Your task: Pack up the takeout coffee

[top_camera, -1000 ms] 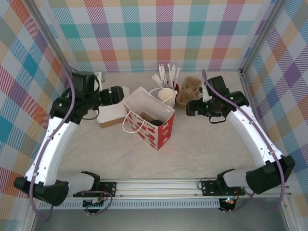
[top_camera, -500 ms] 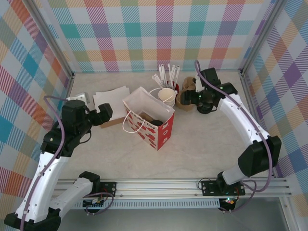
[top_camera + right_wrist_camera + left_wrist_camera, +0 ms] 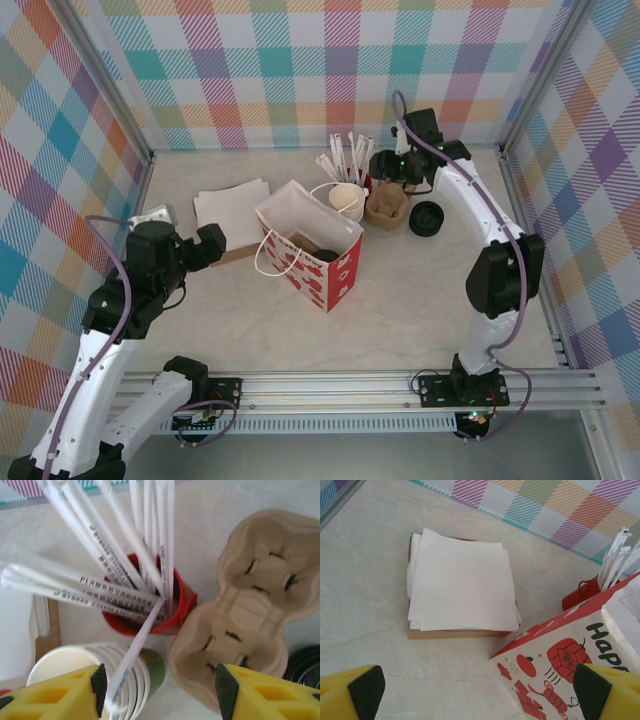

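A red-and-white paper bag (image 3: 312, 250) stands open mid-table, its side also in the left wrist view (image 3: 570, 650). Something dark (image 3: 322, 253) lies inside it; I cannot tell whether it is the takeout coffee. Nested paper cups (image 3: 150, 672), green outside and white at the rim, stand behind the bag (image 3: 346, 198). My right gripper (image 3: 161, 690) hovers open over the straws and cup carrier, with one wrapped straw (image 3: 132, 655) passing loosely between its fingers; from above the right gripper (image 3: 385, 166) is at the back. My left gripper (image 3: 479, 690) is open and holds nothing, left of the bag (image 3: 208, 244).
A red holder (image 3: 175, 625) full of wrapped straws and a brown pulp cup carrier (image 3: 250, 610) sit under the right gripper. Black lids (image 3: 427, 217) lie to their right. A stack of white napkins (image 3: 462, 580) on a brown base lies left of the bag.
My left gripper has drawn back from the bag's left edge toward the near left. My right gripper has swung from the lids to above the straws, its jaws narrowing.
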Controlling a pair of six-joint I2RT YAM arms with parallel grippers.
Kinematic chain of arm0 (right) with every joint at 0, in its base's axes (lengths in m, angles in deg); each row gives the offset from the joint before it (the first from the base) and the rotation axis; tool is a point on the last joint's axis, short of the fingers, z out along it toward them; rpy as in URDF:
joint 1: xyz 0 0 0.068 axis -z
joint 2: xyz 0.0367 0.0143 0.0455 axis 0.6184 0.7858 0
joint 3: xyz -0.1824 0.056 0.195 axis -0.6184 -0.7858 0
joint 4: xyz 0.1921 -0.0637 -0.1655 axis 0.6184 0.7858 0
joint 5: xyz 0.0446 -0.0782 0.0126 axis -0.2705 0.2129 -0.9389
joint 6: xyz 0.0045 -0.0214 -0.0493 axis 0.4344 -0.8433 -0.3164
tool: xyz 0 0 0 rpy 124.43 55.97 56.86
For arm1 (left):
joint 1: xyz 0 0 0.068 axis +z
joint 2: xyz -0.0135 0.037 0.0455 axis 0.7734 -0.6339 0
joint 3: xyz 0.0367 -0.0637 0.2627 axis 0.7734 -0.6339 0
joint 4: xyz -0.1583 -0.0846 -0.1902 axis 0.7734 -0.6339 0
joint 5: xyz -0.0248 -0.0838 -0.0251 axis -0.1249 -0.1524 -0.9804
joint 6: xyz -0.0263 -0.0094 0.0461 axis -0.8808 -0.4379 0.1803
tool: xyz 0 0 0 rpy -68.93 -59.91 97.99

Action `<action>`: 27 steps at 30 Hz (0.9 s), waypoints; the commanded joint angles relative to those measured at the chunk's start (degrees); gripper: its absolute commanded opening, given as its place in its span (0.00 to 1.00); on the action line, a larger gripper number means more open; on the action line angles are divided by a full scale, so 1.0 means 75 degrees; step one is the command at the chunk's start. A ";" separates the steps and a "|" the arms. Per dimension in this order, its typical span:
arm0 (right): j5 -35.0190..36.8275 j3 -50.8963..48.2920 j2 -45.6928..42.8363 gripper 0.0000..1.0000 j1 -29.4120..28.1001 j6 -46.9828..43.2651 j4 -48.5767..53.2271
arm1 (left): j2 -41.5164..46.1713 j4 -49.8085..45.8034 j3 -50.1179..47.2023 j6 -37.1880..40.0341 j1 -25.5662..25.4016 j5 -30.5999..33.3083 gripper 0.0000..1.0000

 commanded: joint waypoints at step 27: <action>-0.1599 0.4363 0.3202 0.48 0.0085 0.0129 0.0190 | -0.0145 -0.0016 -0.0279 -0.0015 0.0077 0.0416 1.00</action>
